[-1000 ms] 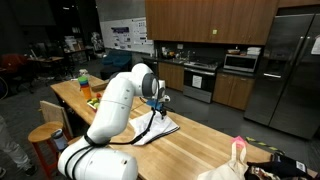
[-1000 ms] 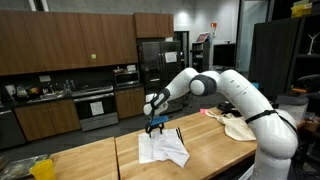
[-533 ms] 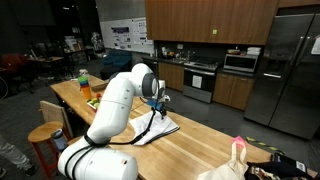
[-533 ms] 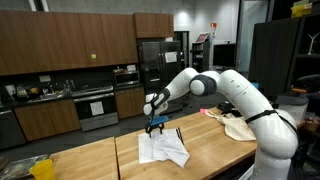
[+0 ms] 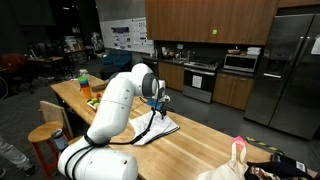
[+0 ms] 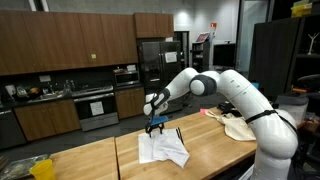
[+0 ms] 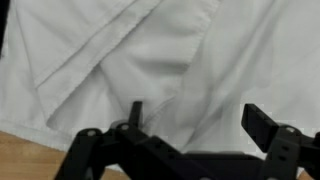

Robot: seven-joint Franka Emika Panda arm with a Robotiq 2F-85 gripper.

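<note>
A: Has anything shifted?
B: No. The tool (image 6: 153, 124) hangs as before, jaws apart and empty, just above the crumpled white cloth (image 6: 163, 149) lying on the wooden surface (image 6: 90, 160).
A: So no grip?
B: None yet.

dim room, perhaps slightly blurred close-up

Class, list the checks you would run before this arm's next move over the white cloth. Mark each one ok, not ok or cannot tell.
1. Gripper open: ok.
2. Gripper empty: ok, wrist view shows nothing between the jaws.
3. Gripper above the white cloth: ok.
4. White cloth lying flat: not ok, creased and folded over.
5. White cloth wholly on the table: ok.
6. Clearance between gripper and white cloth: cannot tell.
</note>
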